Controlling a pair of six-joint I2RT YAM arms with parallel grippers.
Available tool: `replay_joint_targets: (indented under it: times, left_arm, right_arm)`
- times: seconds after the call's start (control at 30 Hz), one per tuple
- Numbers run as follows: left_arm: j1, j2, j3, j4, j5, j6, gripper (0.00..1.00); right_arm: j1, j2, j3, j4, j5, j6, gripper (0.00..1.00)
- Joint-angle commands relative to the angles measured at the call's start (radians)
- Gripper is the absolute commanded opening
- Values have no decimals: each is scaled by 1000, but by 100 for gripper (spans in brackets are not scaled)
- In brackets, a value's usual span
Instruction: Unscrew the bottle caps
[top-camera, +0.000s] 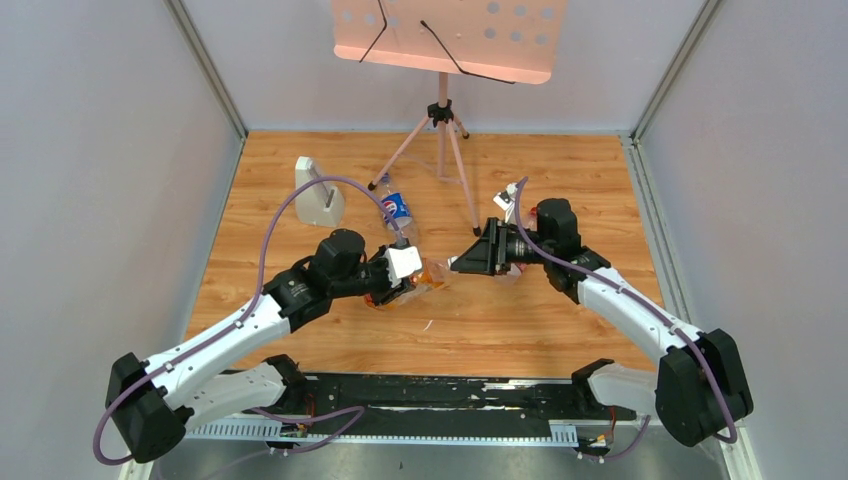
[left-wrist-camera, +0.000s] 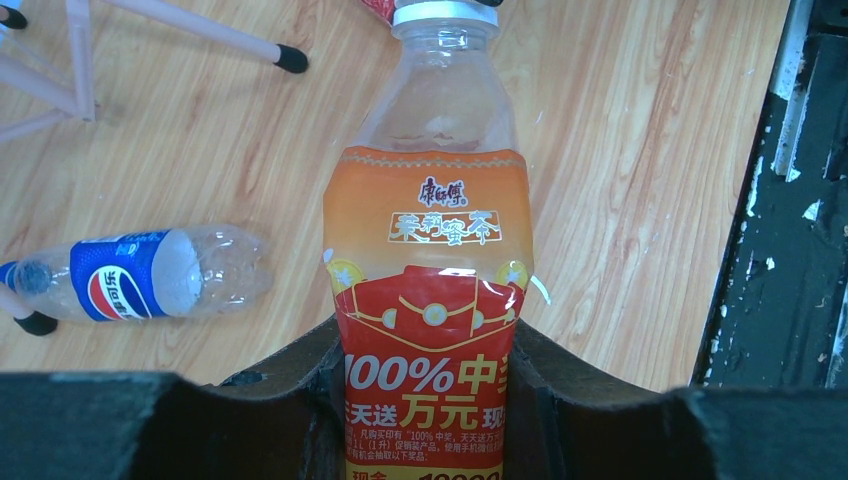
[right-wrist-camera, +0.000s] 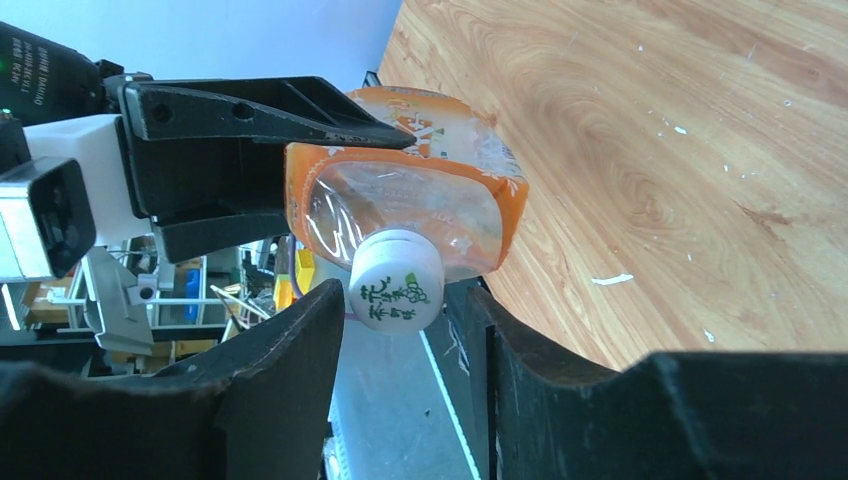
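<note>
My left gripper (left-wrist-camera: 425, 350) is shut on the lower body of the squat orange-labelled bottle (left-wrist-camera: 430, 230) and holds it off the table, neck pointing at the right arm. Its white cap (right-wrist-camera: 397, 290) is still on the neck and lies between the tips of my right gripper (right-wrist-camera: 402, 310). Those jaws stand open, with a narrow gap on each side of the cap. From above, the left gripper (top-camera: 405, 270) and the right gripper (top-camera: 462, 262) face each other over the table's middle, the bottle (top-camera: 425, 280) between them. The Pepsi bottle (top-camera: 396, 210) lies on its side behind them.
A pale grey upright block (top-camera: 318, 192) stands at the back left. The pink tripod of a music stand (top-camera: 440, 130) stands at the back centre, one foot by the Pepsi bottle (left-wrist-camera: 140, 275). A black strip (top-camera: 440, 392) runs along the near edge.
</note>
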Motion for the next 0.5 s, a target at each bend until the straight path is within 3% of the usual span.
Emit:
replay_joint_targets:
  times: [0.0, 0.1, 0.27, 0.4, 0.47]
  left_arm:
    - [-1, 1, 9, 52, 10, 32, 0]
    - [-1, 1, 5, 53, 12, 34, 0]
    - [-1, 3, 7, 48, 10, 30, 0]
    - [-1, 3, 13, 37, -1, 14, 0]
    - [-1, 4, 22, 37, -12, -14, 0]
  right_arm:
    - [-2, 11, 43, 83, -16, 70, 48]
    - [-3, 26, 43, 101, -19, 86, 45]
    - [-3, 29, 40, 106, -25, 66, 23]
    - [-3, 10, 54, 68, -31, -73, 4]
    - [-3, -10, 44, 86, -30, -151, 0]
